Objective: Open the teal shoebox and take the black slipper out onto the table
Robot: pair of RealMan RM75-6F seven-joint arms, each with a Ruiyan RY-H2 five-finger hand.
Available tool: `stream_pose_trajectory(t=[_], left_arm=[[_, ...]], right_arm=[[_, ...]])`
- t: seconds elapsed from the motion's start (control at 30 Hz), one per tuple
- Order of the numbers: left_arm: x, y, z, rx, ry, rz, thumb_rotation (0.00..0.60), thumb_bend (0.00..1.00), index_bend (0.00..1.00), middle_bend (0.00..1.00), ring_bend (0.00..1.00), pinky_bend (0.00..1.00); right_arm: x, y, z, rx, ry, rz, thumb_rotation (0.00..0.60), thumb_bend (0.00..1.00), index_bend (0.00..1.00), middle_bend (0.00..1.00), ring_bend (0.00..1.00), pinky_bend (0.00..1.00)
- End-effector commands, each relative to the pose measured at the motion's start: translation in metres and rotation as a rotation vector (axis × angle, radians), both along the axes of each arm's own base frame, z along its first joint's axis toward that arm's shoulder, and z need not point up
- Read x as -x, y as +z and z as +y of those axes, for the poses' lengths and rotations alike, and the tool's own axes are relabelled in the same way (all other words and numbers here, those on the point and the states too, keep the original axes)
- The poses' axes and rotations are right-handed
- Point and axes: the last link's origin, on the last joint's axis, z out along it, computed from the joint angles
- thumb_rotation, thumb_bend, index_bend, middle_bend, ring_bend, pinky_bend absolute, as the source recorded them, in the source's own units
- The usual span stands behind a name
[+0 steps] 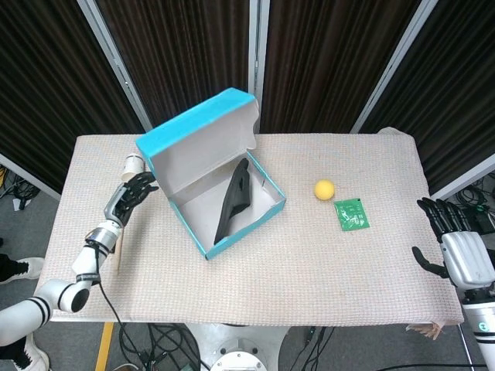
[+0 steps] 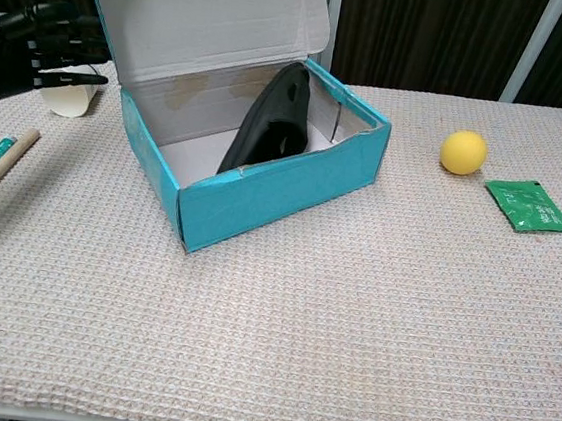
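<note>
The black slipper [image 1: 234,199] stands on its edge inside the teal shoebox [image 1: 241,231], leaning against the box's right wall, and the lid [image 1: 203,124] is already thrown back and upright. From my left hand [image 1: 128,196] the slipper lies to the right, past the near left wall of the box; this hand is just beside the box, so it is clearly the nearer one. My right hand [image 1: 452,243] waits well apart at the right edge of the table [image 1: 325,263], beyond the yellow ball [image 1: 324,188] and the green packet [image 1: 351,214].

The long axis of the slipper runs diagonally, from the front left corner of the box up toward the back right; in the chest view one end rises above the rim. I cannot tell which end is the toe.

Both hands hold nothing and their fingers are spread. I judge I must reach in from above, along that diagonal.
</note>
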Motion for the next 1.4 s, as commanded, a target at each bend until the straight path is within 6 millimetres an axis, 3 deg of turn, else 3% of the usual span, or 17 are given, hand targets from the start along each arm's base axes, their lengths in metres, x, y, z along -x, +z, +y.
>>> stream_pose_trajectory(t=[0.03,0.13,0.23,0.47,0.6,0.83,1.1,1.27,1.4], left_arm=[[-0.003,0.009,0.005,0.029,0.053,-0.083,0.426,0.48,0.22,0.19,0.06,0.15],[0.003,0.014,0.008,0.023,0.076,-0.075,0.410,0.48,0.18,0.14,0.02,0.14],[0.011,0.017,0.008,-0.002,0.081,-0.011,0.444,0.48,0.15,0.11,0.00,0.13],[0.030,0.028,-0.001,-0.221,0.047,0.330,0.490,0.48,0.14,0.08,0.00,0.13],[0.027,0.040,-0.009,-0.363,0.024,0.491,0.515,0.48,0.14,0.08,0.00,0.13],[-0.021,0.036,-0.007,-0.300,-0.257,0.670,0.600,0.42,0.14,0.08,0.00,0.14],[-0.096,0.003,0.016,-0.261,-0.620,0.970,0.600,0.29,0.19,0.13,0.05,0.20],[-0.129,-0.023,0.023,-0.206,-0.719,1.073,0.598,0.19,0.18,0.13,0.05,0.20],[-0.153,-0.038,0.026,-0.203,-0.721,1.064,0.533,0.17,0.18,0.13,0.08,0.21]], right_arm=[[0.000,0.001,0.000,0.001,0.003,-0.001,0.600,0.25,0.00,0.05,0.00,0.06],[0.001,0.001,0.000,0.003,0.003,-0.003,0.600,0.25,0.00,0.05,0.00,0.06],[0.002,0.001,0.001,0.003,0.002,-0.004,0.600,0.25,0.00,0.05,0.00,0.06],[0.003,0.002,0.001,0.003,0.006,-0.005,0.600,0.25,0.00,0.05,0.00,0.06],[0.003,0.002,0.000,0.001,0.006,-0.002,0.600,0.25,0.00,0.05,0.00,0.06],[-0.003,0.002,-0.004,-0.004,0.028,0.008,0.600,0.25,0.00,0.05,0.00,0.06],[-0.007,0.004,-0.005,-0.005,0.041,0.018,0.600,0.25,0.00,0.05,0.00,0.06],[-0.005,0.005,-0.003,-0.005,0.038,0.018,0.600,0.25,0.00,0.05,0.00,0.06],[-0.003,0.007,-0.002,0.001,0.033,0.016,0.600,0.25,0.00,0.05,0.00,0.06]])
